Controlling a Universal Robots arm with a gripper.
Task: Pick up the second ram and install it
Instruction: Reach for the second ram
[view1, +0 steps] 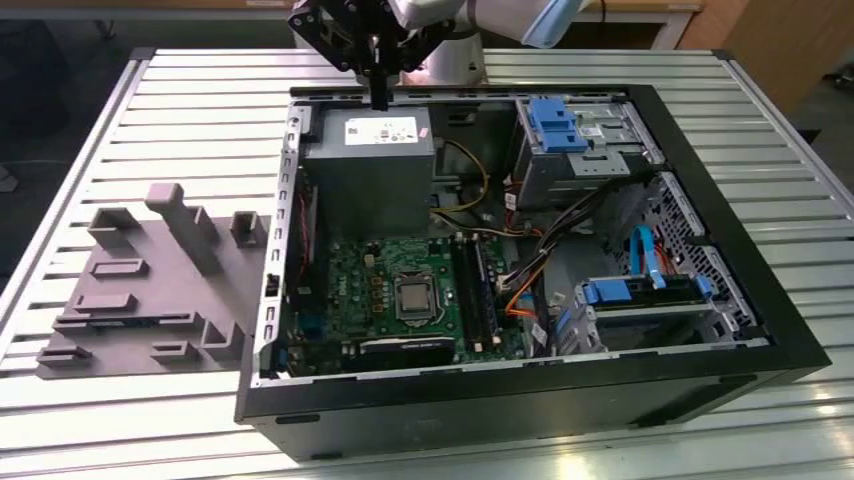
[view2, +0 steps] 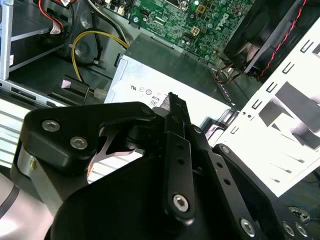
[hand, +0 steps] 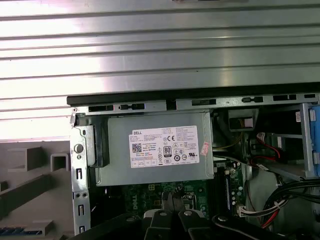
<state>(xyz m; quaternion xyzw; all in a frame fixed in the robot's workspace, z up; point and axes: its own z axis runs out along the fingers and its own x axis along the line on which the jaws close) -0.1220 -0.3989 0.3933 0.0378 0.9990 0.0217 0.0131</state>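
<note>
Gripper (view1: 380, 98) above the power supply (view1: 368, 150), empty
Fingers together, nothing to carry: the ram (hand: 14, 231) sits in its grey holder (view1: 147, 290).

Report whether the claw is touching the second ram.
Apart. In the first wrist view the claw hangs over the open case; the second ram lies in the grey tray outside it.

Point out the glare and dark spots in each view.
Exterior view: even light, though the computer case is dim inside. First wrist view: glare whitens the slatted table beside the case. Second wrist view: the perforated case wall blows out white, and the gripper looms dark.
</note>
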